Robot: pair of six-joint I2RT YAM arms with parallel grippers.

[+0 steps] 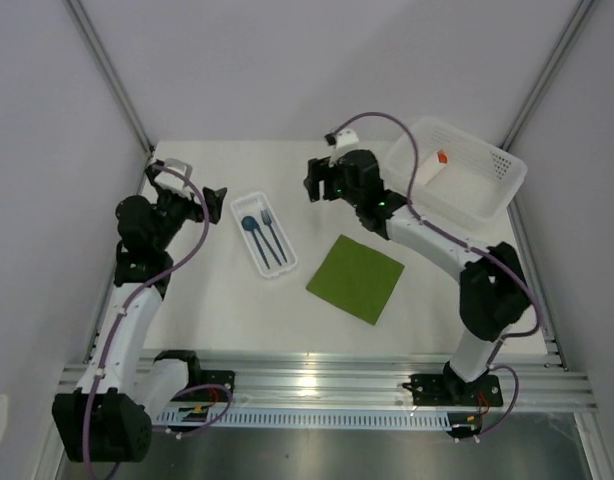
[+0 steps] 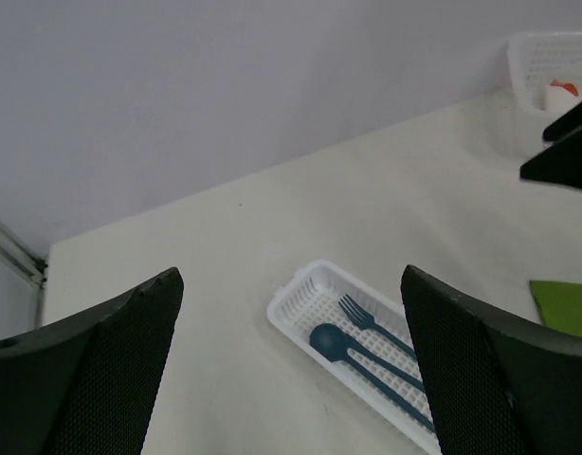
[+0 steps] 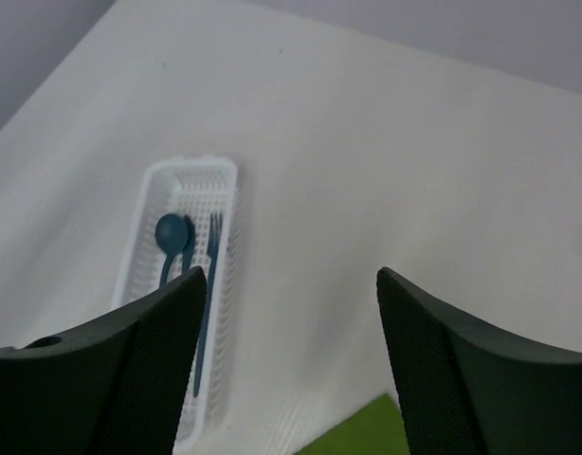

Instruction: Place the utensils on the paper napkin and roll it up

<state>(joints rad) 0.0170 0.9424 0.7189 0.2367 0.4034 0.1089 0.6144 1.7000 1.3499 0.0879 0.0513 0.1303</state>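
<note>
A dark blue spoon (image 1: 250, 224) and fork (image 1: 270, 226) lie side by side in a narrow white tray (image 1: 245, 198) left of centre. The olive-green napkin (image 1: 355, 278) lies flat to the tray's right. My left gripper (image 1: 217, 203) hovers open just left of the tray; its wrist view shows the spoon (image 2: 329, 341) and fork (image 2: 359, 315) between and beyond the fingers. Behind the napkin my right gripper (image 1: 309, 180) stands open and empty, facing the tray. Its view shows the spoon (image 3: 171, 232), the fork (image 3: 213, 248) and a napkin corner (image 3: 367, 431).
A larger white basket (image 1: 487, 205) at the back right holds a white piece with an orange tip (image 1: 442, 157). Grey walls with metal rails enclose the table on three sides. The arm bases sit on a rail at the near edge.
</note>
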